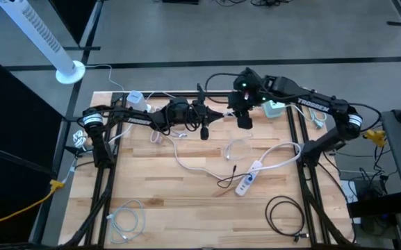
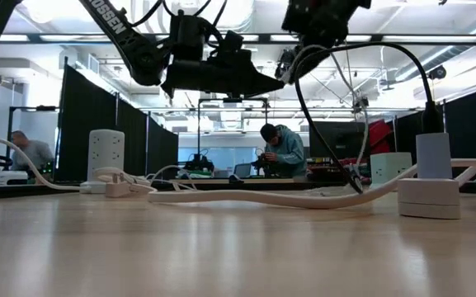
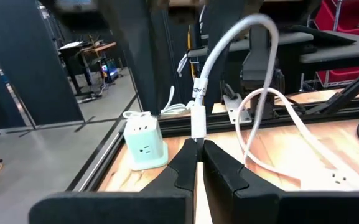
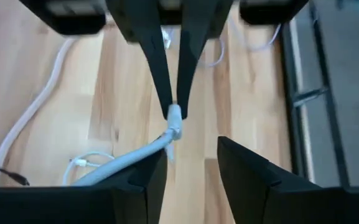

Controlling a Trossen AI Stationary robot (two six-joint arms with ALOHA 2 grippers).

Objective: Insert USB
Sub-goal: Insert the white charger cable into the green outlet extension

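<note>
Centre: I am seeing the white power strip (image 1: 249, 178) and its looping white cord (image 1: 201, 167) crossing mid-table.
Front: bare wood is lying between the white cable coil (image 1: 125, 219) and the black cable coil (image 1: 285, 212).
Rear: the mint outlet cube (image 1: 274, 108) is crowding the right edge.

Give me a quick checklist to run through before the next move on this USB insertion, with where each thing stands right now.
1. Left gripper pinching the white USB cable: ok, fingers shut just below the plug end.
2. Plug clear of the left fingertips: ok, it sticks out past them in the right wrist view.
3. Right gripper ready to take hold: ok, it is open, facing the plug, and the cable runs beside one finger without being clamped.
4. Both grippers clear of the table: ok, the low view shows them raised above it.
5. Free USB port on the mint power cube: cannot tell.
</note>
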